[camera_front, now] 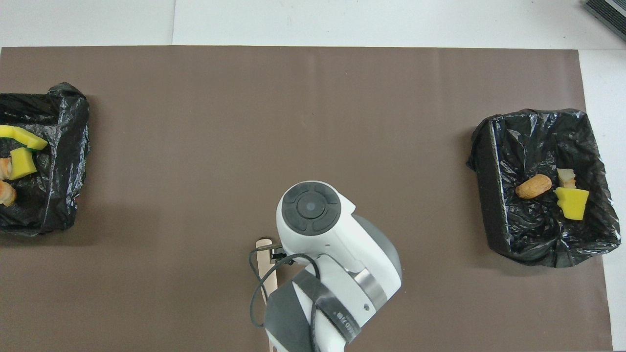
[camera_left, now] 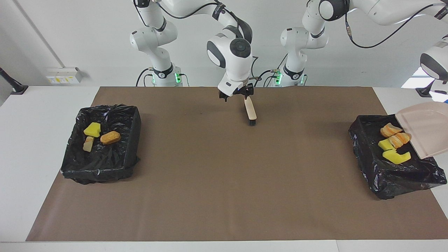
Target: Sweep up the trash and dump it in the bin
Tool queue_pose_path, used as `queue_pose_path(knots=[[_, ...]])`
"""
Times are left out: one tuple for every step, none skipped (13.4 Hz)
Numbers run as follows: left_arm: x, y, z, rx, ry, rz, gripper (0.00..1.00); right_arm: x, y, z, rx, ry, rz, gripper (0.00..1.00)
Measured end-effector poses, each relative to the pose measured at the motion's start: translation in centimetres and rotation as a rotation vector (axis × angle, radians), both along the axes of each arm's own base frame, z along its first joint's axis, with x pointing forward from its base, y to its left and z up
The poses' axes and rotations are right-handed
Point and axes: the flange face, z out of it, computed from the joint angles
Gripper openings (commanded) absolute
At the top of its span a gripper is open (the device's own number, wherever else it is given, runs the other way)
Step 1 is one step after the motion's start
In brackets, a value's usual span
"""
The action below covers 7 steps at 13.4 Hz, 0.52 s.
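**A:** Reading the facing view like a dial, what fills it?

**B:** The white bench, with a brown mat covering most of it. The right arm hangs at twelve o'clock over the mat's edge. The left arm reaches out past three o'clock.

**A:** And the bins?

**B:** There are two, both lined with black bags. The first bin sits at nine o'clock, at the right arm's end. The second bin sits at three o'clock, at the left arm's end. A beige dustpan is tilted steeply above the second bin.

**A:** What about the end effectors?

**B:** The left end effector is out of frame, pressed together on the dustpan's hidden handle. The right end effector is spread wide well above the mat, near the bristle end of a brush. The brush lies on the mat at twelve o'clock, and the two do not touch.

**A:** Where is the trash?

**B:** All of it is in the bins. The first holds three pieces:
- a yellow sponge chunk
- an orange-brown lump
- a tan lump

The second holds four, lying at the dustpan's lip: two bread-like lumps and two yellow sponge pieces.
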Motion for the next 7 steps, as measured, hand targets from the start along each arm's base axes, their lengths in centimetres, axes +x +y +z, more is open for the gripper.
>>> queue_pose_path(knots=[[0.2,-0.3,-0.1,0.015,0.005,-0.007,0.00,1.6,-2.0,0.8,-0.003,-0.002,0.022,1.00],[0.5,-0.4,0.2,0.027,-0.001,-0.013,0.00,3.1,-4.1,2.1,0.000,0.001,0.043,1.00],[0.6,-0.5,0.9,0.037,-0.015,-0.020,0.00,4.6,-6.3,3.6,0.003,0.001,0.067,1.00],[0.8,-0.5,1.7,0.045,-0.034,-0.027,0.00,5.9,-8.5,5.0,-0.003,-0.008,0.095,1.00],[1.0,-0.7,2.6,0.052,-0.054,-0.035,0.00,6.9,-10.4,6.2,-0.015,-0.020,0.129,1.00],[1.2,-1.0,3.5,0.056,-0.074,-0.045,0.00,7.7,-12.0,7.1,-0.030,-0.032,0.165,1.00],[1.6,-1.9,4.2,0.050,-0.089,-0.061,0.00,8.5,-13.3,7.6,-0.036,-0.043,0.185,1.00]])
